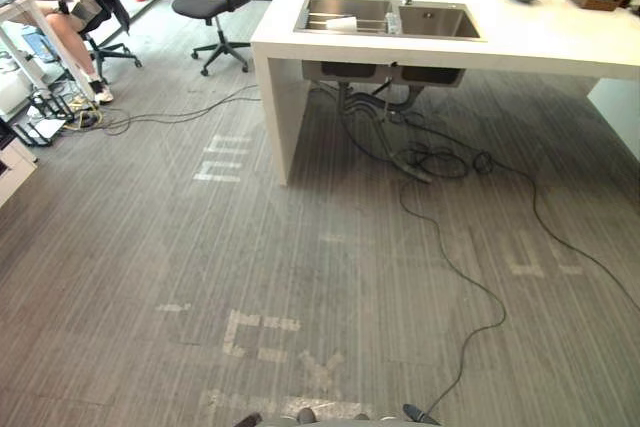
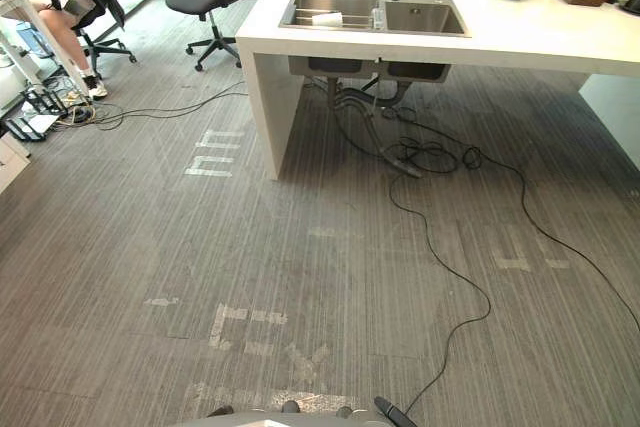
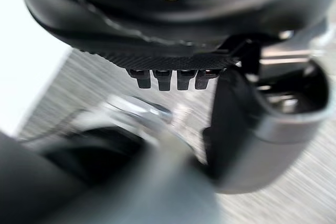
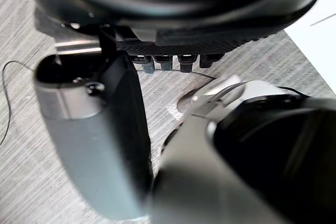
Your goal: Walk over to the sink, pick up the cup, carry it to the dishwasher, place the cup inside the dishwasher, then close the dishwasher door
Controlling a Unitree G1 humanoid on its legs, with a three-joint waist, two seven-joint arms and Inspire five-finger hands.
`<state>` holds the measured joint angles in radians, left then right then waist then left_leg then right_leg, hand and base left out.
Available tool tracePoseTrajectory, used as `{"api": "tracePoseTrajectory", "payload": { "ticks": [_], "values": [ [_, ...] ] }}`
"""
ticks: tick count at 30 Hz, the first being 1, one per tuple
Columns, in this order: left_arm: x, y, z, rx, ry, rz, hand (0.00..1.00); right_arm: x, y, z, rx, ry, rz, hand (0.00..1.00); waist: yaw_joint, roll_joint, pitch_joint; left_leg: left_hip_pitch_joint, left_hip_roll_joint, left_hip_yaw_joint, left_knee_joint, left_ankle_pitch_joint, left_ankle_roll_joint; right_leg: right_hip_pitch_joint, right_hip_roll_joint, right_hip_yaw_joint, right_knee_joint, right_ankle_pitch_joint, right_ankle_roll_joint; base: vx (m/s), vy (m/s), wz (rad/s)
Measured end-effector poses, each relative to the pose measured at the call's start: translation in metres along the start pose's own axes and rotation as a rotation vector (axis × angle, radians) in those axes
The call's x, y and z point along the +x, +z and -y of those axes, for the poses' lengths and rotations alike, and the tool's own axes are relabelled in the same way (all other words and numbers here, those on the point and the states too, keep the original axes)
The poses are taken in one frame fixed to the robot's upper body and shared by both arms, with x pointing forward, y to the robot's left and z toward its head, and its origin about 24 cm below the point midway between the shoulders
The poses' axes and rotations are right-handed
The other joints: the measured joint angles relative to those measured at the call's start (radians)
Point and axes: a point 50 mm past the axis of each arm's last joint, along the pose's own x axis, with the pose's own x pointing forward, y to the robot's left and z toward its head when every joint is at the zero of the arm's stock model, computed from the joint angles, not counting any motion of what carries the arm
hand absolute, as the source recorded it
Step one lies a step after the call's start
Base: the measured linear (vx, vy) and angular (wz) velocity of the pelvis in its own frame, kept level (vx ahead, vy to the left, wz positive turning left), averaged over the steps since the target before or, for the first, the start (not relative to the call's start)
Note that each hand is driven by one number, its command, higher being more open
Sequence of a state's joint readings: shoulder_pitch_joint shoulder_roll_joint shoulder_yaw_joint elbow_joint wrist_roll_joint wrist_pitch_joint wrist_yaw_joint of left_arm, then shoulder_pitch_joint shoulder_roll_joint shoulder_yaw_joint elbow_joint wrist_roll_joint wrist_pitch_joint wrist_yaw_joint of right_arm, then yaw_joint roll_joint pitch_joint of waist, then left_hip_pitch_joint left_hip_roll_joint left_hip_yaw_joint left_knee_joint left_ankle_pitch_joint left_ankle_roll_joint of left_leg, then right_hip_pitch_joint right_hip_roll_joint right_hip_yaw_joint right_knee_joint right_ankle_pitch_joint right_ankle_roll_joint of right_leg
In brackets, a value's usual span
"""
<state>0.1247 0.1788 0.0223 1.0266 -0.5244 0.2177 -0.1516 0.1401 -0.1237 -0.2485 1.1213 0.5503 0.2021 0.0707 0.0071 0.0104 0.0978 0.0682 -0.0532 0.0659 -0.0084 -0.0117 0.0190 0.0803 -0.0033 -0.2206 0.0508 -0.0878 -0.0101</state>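
Cup (image 1: 341, 22), small, white, sits in left basin of sink (image 1: 440, 22) on far desk (image 1: 540, 42), well apart from us. We judge it light, rigid, maybe slippery; take round wall. Slack, uncurled, empty: left robot hand (image 3: 262, 129), right robot hand (image 4: 94, 145).

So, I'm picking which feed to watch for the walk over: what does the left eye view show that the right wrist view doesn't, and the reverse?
Left eye view: the counter ahead and its sink, with the cup in the left basin. Right wrist view: the right hand, open and holding nothing. Both: the grey floor.
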Motion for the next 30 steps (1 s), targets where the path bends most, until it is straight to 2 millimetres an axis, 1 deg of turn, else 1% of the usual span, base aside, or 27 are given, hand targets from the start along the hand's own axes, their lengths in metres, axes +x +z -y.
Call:
{"api": "tracePoseTrajectory", "payload": {
  "ticks": [1,2,3,5,6,7,8,10,11,13,16,19,21,23,24,26,28,30],
  "values": [
    [0.001,0.009,0.009,-0.001,-0.03,0.036,1.0,0.001,0.009,-0.008,-0.009,0.021,0.038,1.0,-0.003,0.002,0.002,0.0,0.0,-0.001,-0.006,0.004,-0.005,0.0,0.0,-0.004,-0.002,0.0,0.001,0.02,-0.018,0.07],
    [0.003,0.021,0.026,-0.005,-0.085,0.083,1.0,0.001,0.022,-0.023,-0.034,0.062,0.094,1.0,-0.003,0.008,0.006,0.0,0.0,-0.002,-0.016,0.011,-0.016,-0.002,0.0,-0.01,-0.004,0.003,0.005,0.02,-0.021,0.09],
    [0.003,0.028,0.034,-0.011,-0.112,0.108,1.0,0.0,0.03,-0.032,-0.05,0.084,0.125,1.0,-0.003,0.011,0.008,0.0,0.0,-0.002,-0.021,0.014,-0.021,-0.003,-0.001,-0.013,-0.005,0.004,0.007,0.0,-0.017,0.1],
    [0.003,0.045,0.069,-0.028,-0.233,0.176,1.0,-0.004,0.059,-0.069,-0.109,0.173,0.225,1.0,-0.002,0.018,0.016,0.0,0.0,-0.006,-0.024,0.018,-0.027,-0.002,-0.002,-0.023,-0.005,0.005,0.008,-0.01,-0.012,0.1],
    [0.002,0.048,0.076,-0.023,-0.259,0.192,1.0,-0.006,0.065,-0.077,-0.114,0.194,0.246,1.0,-0.002,0.018,0.018,0.0,0.0,-0.007,-0.024,0.019,-0.028,-0.001,-0.001,-0.025,-0.006,0.005,0.008,-0.02,-0.015,0.13],
    [0.001,0.054,0.088,-0.019,-0.3,0.219,1.0,-0.01,0.077,-0.093,-0.128,0.232,0.291,1.0,-0.002,0.018,0.022,0.001,0.0,-0.013,-0.024,0.02,-0.031,0.002,-0.001,-0.031,-0.007,0.005,0.008,-0.02,-0.025,0.15],
    [0.0,0.059,0.095,-0.008,-0.32,0.245,1.0,-0.014,0.088,-0.104,-0.134,0.261,0.332,1.0,-0.001,0.018,0.029,0.003,0.001,-0.018,-0.024,0.021,-0.031,0.007,-0.001,-0.034,-0.01,0.004,0.008,-0.02,-0.027,0.14],
    [-0.003,0.065,0.099,0.056,-0.305,0.298,1.0,-0.019,0.099,-0.114,-0.139,0.284,0.379,1.0,0.001,0.016,0.035,0.004,0.002,-0.021,-0.025,0.021,-0.031,0.011,0.002,-0.037,-0.014,0.004,0.008,-0.01,-0.022,0.08],
    [-0.003,0.066,0.097,0.08,-0.276,0.316,1.0,-0.021,0.103,-0.116,-0.14,0.288,0.398,1.0,0.004,0.016,0.036,0.004,0.003,-0.023,-0.026,0.021,-0.031,0.013,0.002,-0.041,-0.017,0.004,0.009,0.01,-0.021,0.08],
    [-0.003,0.066,0.091,0.097,-0.223,0.336,1.0,-0.022,0.105,-0.116,-0.141,0.289,0.409,1.0,0.005,0.016,0.036,0.004,0.003,-0.024,-0.029,0.021,-0.031,0.014,0.002,-0.046,-0.017,0.002,0.011,0.02,-0.014,0.09],
    [-0.006,0.069,0.084,0.19,-0.12,0.379,1.0,-0.019,0.099,-0.11,-0.137,0.281,0.384,1.0,0.005,0.016,0.036,0.004,0.003,-0.023,-0.031,0.021,-0.031,0.015,0.001,-0.049,-0.017,0.001,0.014,0.01,-0.002,0.02],
    [-0.009,0.074,0.082,0.264,-0.054,0.418,1.0,-0.017,0.091,-0.104,-0.12,0.293,0.348,1.0,0.005,0.016,0.037,0.016,0.002,-0.019,-0.032,0.02,-0.032,0.027,-0.001,-0.049,-0.015,-0.002,0.018,0.0,0.0,0.0],
    [-0.01,0.075,0.082,0.272,-0.036,0.427,1.0,-0.016,0.088,-0.103,-0.121,0.3,0.34,1.0,0.005,0.016,0.038,0.023,0.002,-0.012,-0.032,0.02,-0.032,0.03,-0.002,-0.047,-0.006,-0.004,0.022,-0.02,0.003,-0.01],
    [-0.011,0.076,0.082,0.323,0.006,0.435,1.0,-0.016,0.088,-0.103,-0.136,0.309,0.34,1.0,0.004,0.016,0.038,0.025,0.003,0.006,-0.032,0.02,-0.032,0.028,-0.003,-0.041,-0.001,-0.004,0.022,-0.05,0.01,-0.08],
    [-0.011,0.076,0.081,0.353,0.035,0.435,1.0,-0.017,0.088,-0.103,-0.148,0.312,0.339,1.0,0.004,0.016,0.038,0.028,0.003,0.014,-0.032,0.02,-0.032,0.028,-0.003,-0.035,0.001,-0.004,0.022,-0.07,0.015,-0.19],
    [-0.011,0.075,0.077,0.502,0.115,0.443,1.0,-0.017,0.088,-0.104,-0.22,0.3,0.342,1.0,0.003,0.016,0.038,0.026,0.004,0.033,-0.033,0.019,-0.032,0.019,-0.004,-0.016,0.007,-0.004,0.021,-0.08,0.016,-0.23],
    [-0.012,0.074,0.073,0.59,0.146,0.445,1.0,-0.016,0.085,-0.1,-0.298,0.269,0.342,1.0,0.006,0.016,0.038,0.017,0.006,0.059,-0.037,0.019,-0.031,-0.002,-0.003,0.0,0.016,-0.002,0.017,-0.07,0.022,-0.23],
    [-0.012,0.071,0.069,0.623,0.154,0.421,1.0,-0.015,0.081,-0.094,-0.325,0.251,0.331,1.0,0.005,0.015,0.039,0.012,0.007,0.072,-0.039,0.018,-0.03,-0.012,-0.003,0.009,0.018,0.001,0.013,-0.03,0.022,-0.23]
  ]
}}
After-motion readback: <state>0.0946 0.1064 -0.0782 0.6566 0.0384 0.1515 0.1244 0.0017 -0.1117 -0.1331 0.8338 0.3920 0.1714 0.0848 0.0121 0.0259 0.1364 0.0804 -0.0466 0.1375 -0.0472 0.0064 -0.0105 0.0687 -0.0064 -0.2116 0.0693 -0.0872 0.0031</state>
